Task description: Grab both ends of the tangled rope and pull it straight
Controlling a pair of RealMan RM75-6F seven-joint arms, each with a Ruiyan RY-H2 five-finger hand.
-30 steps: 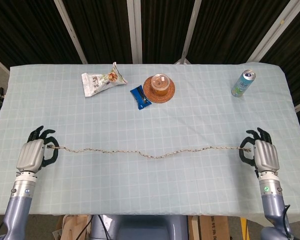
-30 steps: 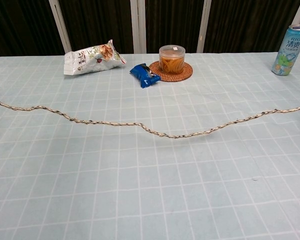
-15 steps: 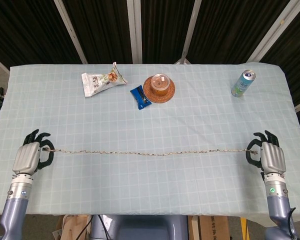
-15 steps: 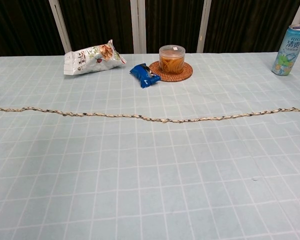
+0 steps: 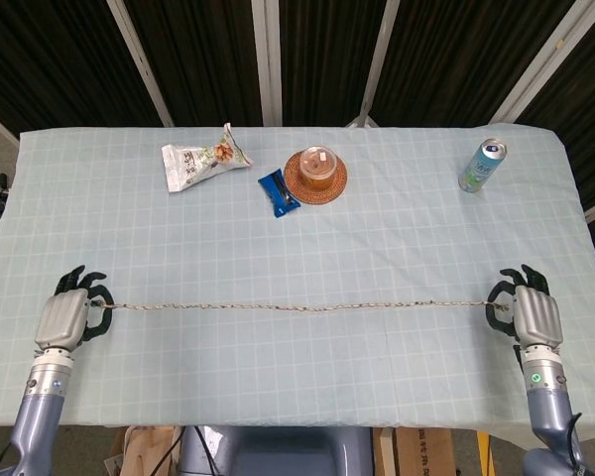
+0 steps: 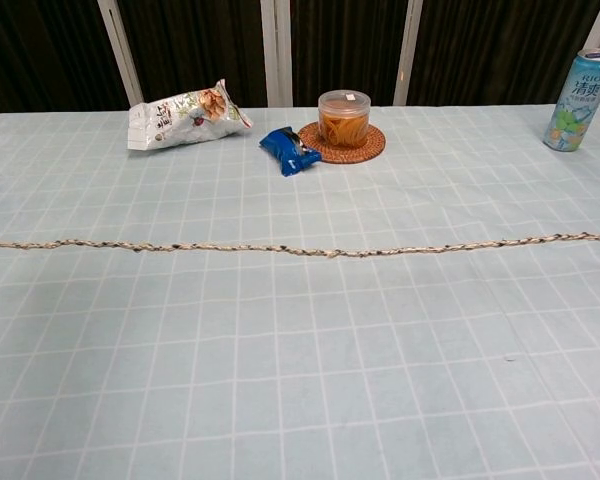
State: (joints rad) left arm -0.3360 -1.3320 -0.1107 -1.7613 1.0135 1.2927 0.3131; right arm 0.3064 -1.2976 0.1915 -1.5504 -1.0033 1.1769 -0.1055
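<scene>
Your left hand (image 5: 64, 317) and right hand (image 5: 532, 312) each pinched a rope (image 5: 297, 306) end; it ran nearly straight between them, side to side.

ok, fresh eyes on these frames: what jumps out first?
The rope, stretched almost straight across the near half of the table, with the left hand holding one end and the right hand the other. Behind it sit a snack bag, a blue packet, a lidded cup on a woven coaster and, far right, a drink can.
</scene>
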